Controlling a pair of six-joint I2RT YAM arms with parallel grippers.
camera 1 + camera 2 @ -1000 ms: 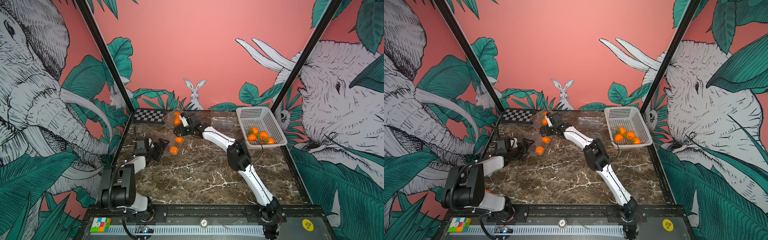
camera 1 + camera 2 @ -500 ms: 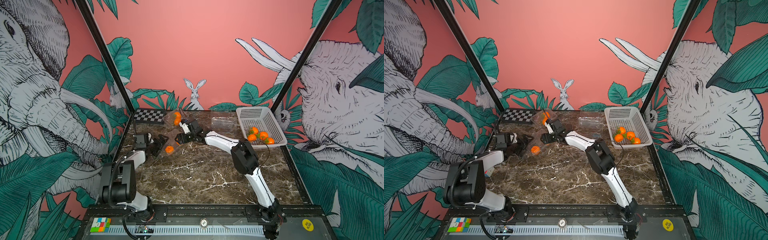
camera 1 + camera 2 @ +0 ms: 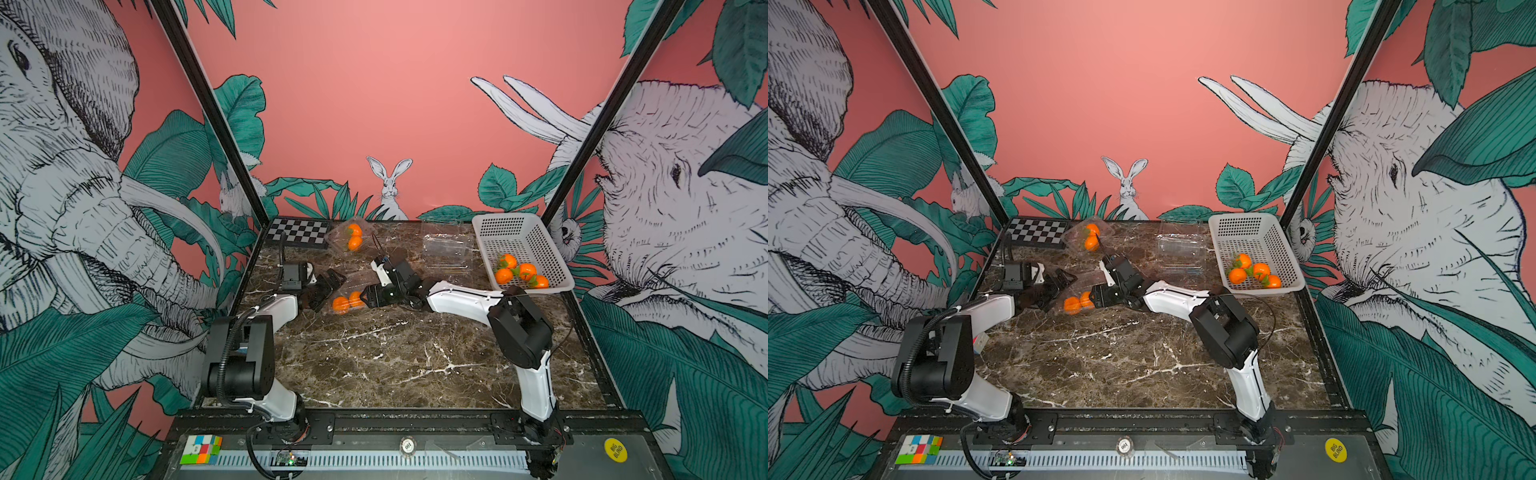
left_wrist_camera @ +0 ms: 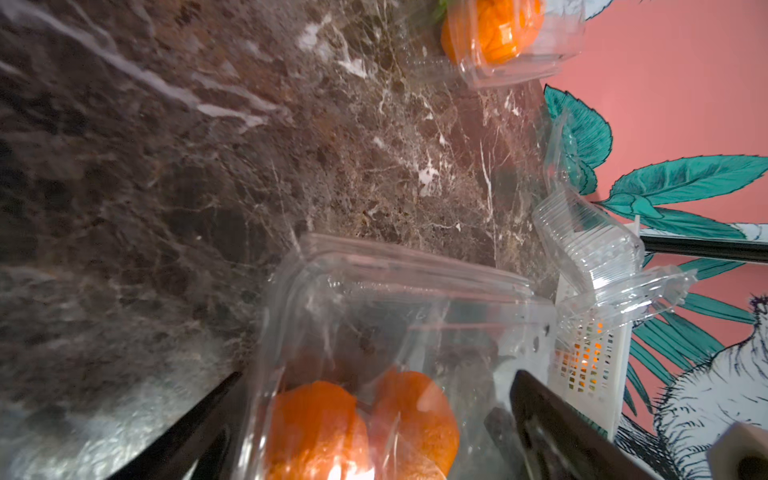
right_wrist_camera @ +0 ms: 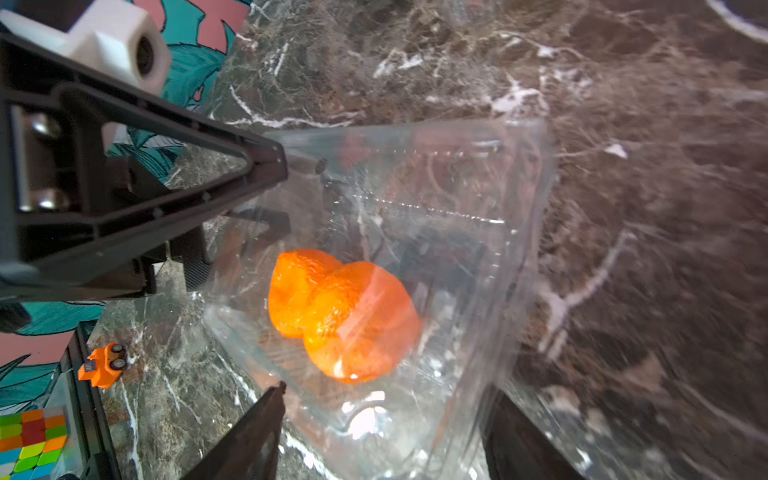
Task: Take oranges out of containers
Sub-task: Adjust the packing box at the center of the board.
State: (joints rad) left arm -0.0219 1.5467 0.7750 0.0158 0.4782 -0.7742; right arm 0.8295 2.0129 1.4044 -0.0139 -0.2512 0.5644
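Centre-left in both top views, a small clear plastic clamshell box [image 4: 415, 291] lies on the brown marble tabletop [image 3: 395, 353]. It holds 2 round bright-orange fruits [image 3: 340, 304], seen through the plastic, so the lid looks to be on.

Both arms meet at this box, prob. so one can pin it while the other works the lid; it's light and would skid if pushed from one side only.

- L gripper [image 4: 378, 372]: jaws wide apart, straddling one end of the box, nothing clamped.
- R gripper [image 5: 388, 388]: comes from the opposite side, jaws apart w/ the box body between them. The wrist view is too blurred to tell whether they press the walls.

Judgement: opening step on box no. 3, about halfway through the task.

Counts:
- Oranges, 8 total:
  - 2 in the box betw. the grippers
  - 2 in a second shut clear box [image 3: 336, 237], upper centre, beside the black-and-white checkerboard [image 3: 298, 232]
  - 4 loose in the white perforated plastic basket [image 3: 536, 245], upper right. It's likely the drop-off, since the freed fruit [image 3: 527, 271] sits there.
- Clear boxes, 4 total: 2 w/ fruit, 2 empty [image 3: 446, 253]. The empties lie just left of the basket, well apart from the grippers, prob. set aside once emptied.
- Basket: 1. Arms: 2.
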